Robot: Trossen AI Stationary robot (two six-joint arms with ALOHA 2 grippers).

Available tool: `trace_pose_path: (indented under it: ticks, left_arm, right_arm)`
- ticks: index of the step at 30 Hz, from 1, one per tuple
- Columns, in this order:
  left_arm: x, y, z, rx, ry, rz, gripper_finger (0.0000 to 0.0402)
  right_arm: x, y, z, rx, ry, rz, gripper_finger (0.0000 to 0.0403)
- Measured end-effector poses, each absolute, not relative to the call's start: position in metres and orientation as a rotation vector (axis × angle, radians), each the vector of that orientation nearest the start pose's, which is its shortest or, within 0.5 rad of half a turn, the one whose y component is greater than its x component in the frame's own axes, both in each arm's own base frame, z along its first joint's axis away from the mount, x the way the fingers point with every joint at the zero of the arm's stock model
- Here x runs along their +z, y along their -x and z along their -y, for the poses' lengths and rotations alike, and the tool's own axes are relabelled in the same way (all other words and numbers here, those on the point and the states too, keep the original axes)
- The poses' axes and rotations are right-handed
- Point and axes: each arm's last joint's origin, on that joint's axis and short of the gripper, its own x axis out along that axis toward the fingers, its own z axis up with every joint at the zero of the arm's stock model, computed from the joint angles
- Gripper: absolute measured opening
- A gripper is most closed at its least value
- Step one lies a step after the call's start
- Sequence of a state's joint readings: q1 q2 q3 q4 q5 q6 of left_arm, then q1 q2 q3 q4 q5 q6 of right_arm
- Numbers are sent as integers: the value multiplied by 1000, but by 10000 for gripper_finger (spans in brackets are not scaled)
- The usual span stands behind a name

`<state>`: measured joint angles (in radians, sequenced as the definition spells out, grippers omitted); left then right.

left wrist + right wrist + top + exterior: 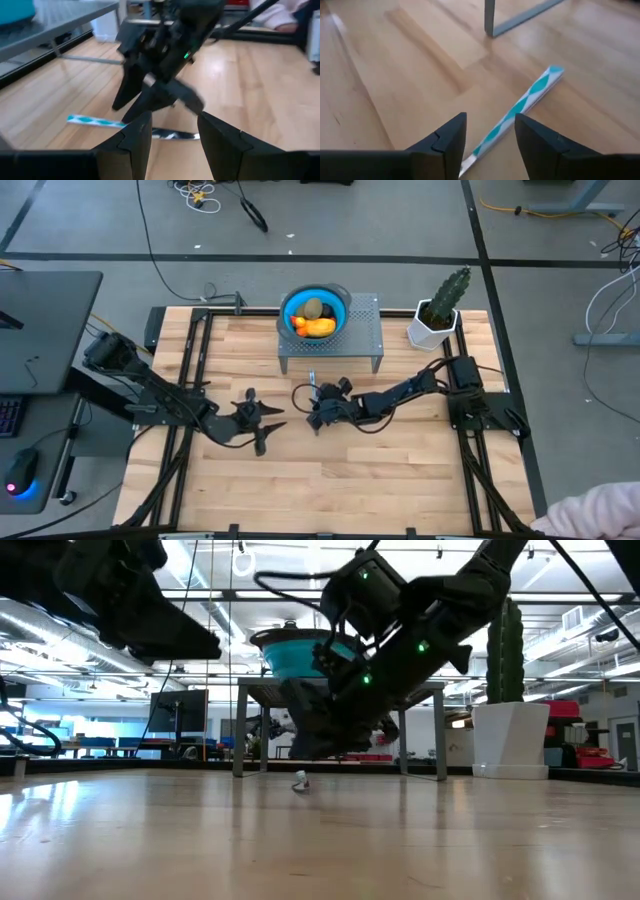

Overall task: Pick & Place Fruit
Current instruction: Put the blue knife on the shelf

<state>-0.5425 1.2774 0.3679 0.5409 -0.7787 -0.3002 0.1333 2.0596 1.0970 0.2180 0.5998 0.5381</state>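
Observation:
The fruit [316, 320] lies in a blue bowl [340, 307] on a grey metal stand [365, 335] at the table's far middle: a yellow-orange oblong, an olive-brown oval and small orange-red pieces. A slim white-and-blue stick [527, 100] lies flat on the wood in front of the stand. My right gripper [490, 145] is open, slanting down, with its fingers over the stick's middle. My left gripper [175, 135] is open and holds nothing. It stands just left of the right gripper [315, 410] and faces it. My right gripper stands over the stick's middle, slanting down from the table's right. The gap is wider than the stick, which lies flat on the table. I cannot tell whether a finger touches it.
A green cactus in a white pot [435, 320] stands at the far right. The stand's legs [490, 20] rise just beyond the stick. Bare wood lies toward the near edge. A person's pink sleeve [600, 515] shows off the near right corner.

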Motion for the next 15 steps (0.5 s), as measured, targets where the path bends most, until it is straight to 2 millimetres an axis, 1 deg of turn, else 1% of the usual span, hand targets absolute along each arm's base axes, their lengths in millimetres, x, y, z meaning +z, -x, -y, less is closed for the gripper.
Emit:
trace_pose_path:
  ticks: [3,6,10,12,14,15]
  left_arm:
    - [169,-202,100,251,57,-246,169]
    - [169,-202,100,254,57,-244,169]
    - [170,-202,100,254,56,-243,169]
    - [170,-202,100,254,56,-242,169]
    - [170,-202,100,253,55,-241,169]
    - [170,-202,100,253,56,-239,169]
  right_arm:
    - [101,-399,-37,-643,-233,-562,178]
    - [101,-400,-35,-689,-229,-519,178]
    - [99,-403,-30,-701,-243,-490,178]
    - [93,-405,-28,-704,-250,-483,178]
    - [88,-402,-27,-722,-227,-515,178]
    - [86,-402,-27,-735,-223,-505,178]
